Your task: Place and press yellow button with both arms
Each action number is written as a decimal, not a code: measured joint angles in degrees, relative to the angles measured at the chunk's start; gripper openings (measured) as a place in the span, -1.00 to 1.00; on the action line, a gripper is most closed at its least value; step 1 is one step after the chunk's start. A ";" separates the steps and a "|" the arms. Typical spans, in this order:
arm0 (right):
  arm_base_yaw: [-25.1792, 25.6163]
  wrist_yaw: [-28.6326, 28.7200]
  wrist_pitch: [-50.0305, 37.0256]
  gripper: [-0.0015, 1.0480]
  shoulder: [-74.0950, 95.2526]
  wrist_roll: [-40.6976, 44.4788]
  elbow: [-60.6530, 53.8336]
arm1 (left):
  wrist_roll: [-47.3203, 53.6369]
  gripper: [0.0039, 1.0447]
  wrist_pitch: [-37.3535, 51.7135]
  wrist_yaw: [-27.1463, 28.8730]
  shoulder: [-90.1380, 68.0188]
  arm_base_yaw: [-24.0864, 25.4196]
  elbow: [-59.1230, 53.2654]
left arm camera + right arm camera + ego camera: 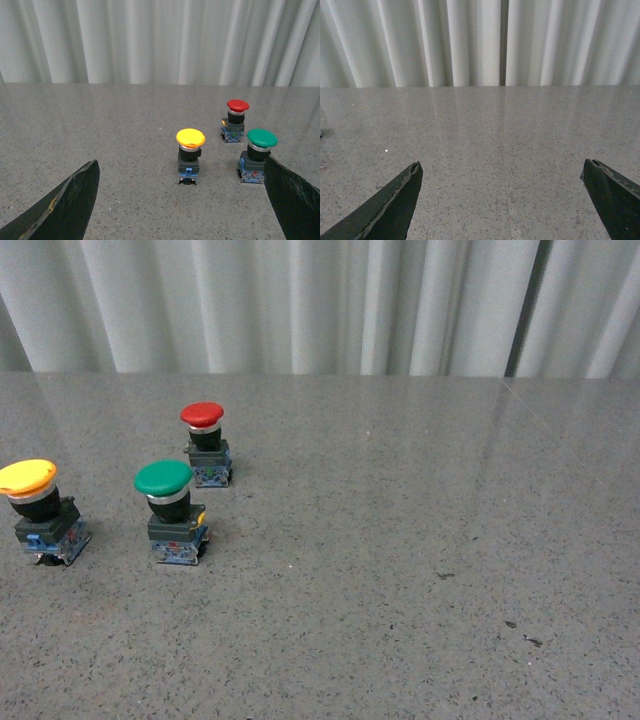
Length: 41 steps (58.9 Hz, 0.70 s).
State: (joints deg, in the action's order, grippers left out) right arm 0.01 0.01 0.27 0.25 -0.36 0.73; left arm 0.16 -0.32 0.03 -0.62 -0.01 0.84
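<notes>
The left gripper (180, 163) is wide open and holds nothing. The yellow button (190, 156) stands upright on the grey table (100, 125), a little way in front of the gripper and in line with the gap between its two fingers. The green button (257, 156) stands near one of those fingers, and the red button (235, 120) is farther out, past the green one. The right gripper (501, 164) is wide open and empty too. No button is in front of it, only bare table and white curtain (470, 40).

The yellow button looks small, hard and light. Its big round cap sits on a thin black neck, so it may tip over if it is bumped. The cap looks smooth and could slip, so the blocky dark base is likely the best place to hold it.

The front view shows no arms at all, but it shows that the yellow button (40, 510) stands apart from the green (168, 512) and red (206, 447) ones. Only the wrist views show the open fingers.
</notes>
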 joint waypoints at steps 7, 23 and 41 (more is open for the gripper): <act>0.00 0.00 0.00 0.87 0.00 0.00 0.00 | 0.00 0.88 0.00 0.02 0.00 0.00 0.00; 0.00 0.00 0.00 0.87 0.00 0.00 0.00 | 0.00 0.88 0.00 0.00 0.00 0.00 0.00; 0.00 0.02 -0.07 0.87 0.00 0.02 0.00 | -0.13 0.88 1.31 12.92 -20.94 -5.77 8.70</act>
State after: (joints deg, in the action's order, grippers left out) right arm 0.01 0.03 0.21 0.25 -0.34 0.73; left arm 0.03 0.99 12.95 -21.56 -5.78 9.54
